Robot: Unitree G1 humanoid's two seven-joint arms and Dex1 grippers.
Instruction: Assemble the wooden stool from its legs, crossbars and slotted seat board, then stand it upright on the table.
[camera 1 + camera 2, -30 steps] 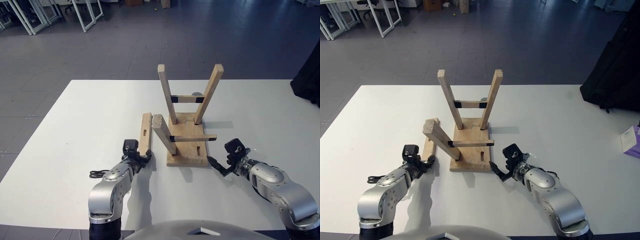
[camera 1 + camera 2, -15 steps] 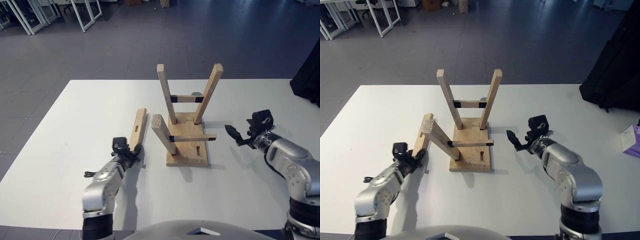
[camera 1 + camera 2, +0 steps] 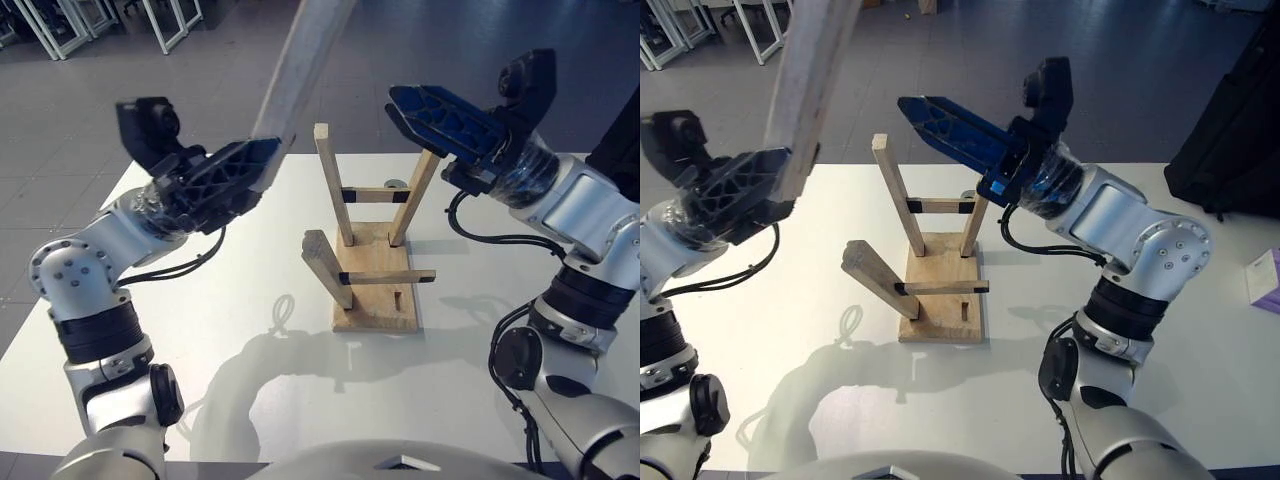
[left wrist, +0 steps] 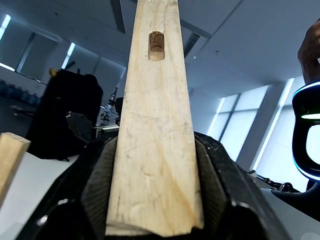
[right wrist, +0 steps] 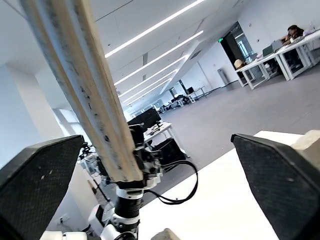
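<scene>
Left eye view: the board (image 3: 372, 312) lies flat on the table (image 3: 200, 300); two far legs (image 3: 334, 190) stand up from it, joined by a crossbar (image 3: 375, 197).
Near side: a tilted leg (image 3: 324, 266) leans from the board, and its bar (image 3: 395, 277) sticks out sideways with a free end above an empty slot (image 3: 398, 298).
Left gripper (image 3: 262, 160): clamped on one end of the loose leg (image 3: 300, 60), high over the table's left half, with the leg pointing up and away.
Right gripper (image 3: 412, 108): fingers spread wide with nothing between them, high above the far legs.
Step, as I judge it: fit the loose leg into the empty slot and onto the bar's free end.
Mortise (image 4: 156, 46): it sits well up the loose leg from the grip, so turn it to face the bar before lowering.
Doing it well: bring the leg down near upright, catch the bar end in the mortise first, then press the leg's end into the slot. The right gripper could steady the tilted leg so the bar does not swing.
Grip: it covers one end of the leg, so that end cannot enter the slot unless regripped.
Risk: knocking the far legs on the way down.
</scene>
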